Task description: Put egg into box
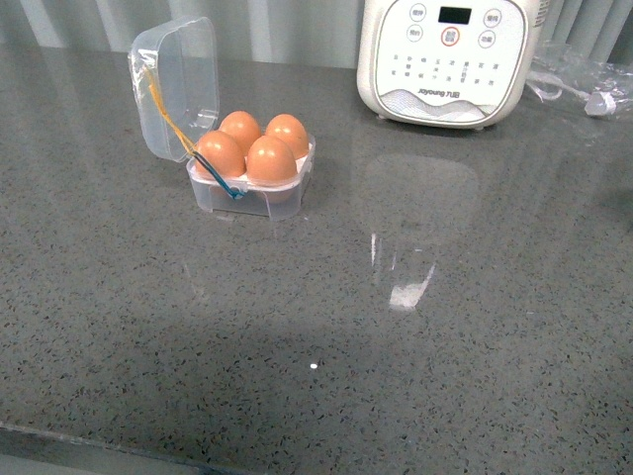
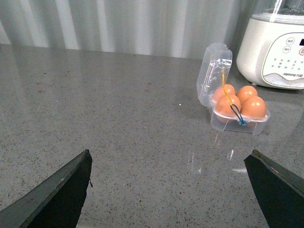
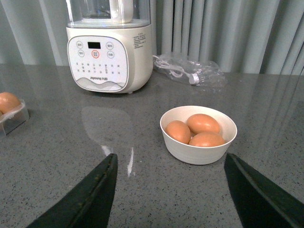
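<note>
The clear box (image 1: 249, 196) stands on the grey counter with its domed lid (image 1: 174, 84) open, leaning away to the left. All its slots hold orange-brown eggs (image 1: 247, 146). Yellow and blue loops (image 1: 216, 173) hang over its front. The box also shows in the left wrist view (image 2: 239, 120), and its edge with one egg shows in the right wrist view (image 3: 10, 113). My left gripper (image 2: 168, 161) is open and empty, well short of the box. My right gripper (image 3: 170, 164) is open and empty, just before a white bowl (image 3: 198, 147) holding three more eggs (image 3: 195, 129). No arm shows in the front view.
A large white appliance with buttons (image 1: 450, 59) stands at the back right, also in the right wrist view (image 3: 108, 57). A crumpled clear plastic bag with a white cord (image 3: 190, 71) lies beside it. The speckled grey counter (image 1: 316, 336) stretches to the near edge.
</note>
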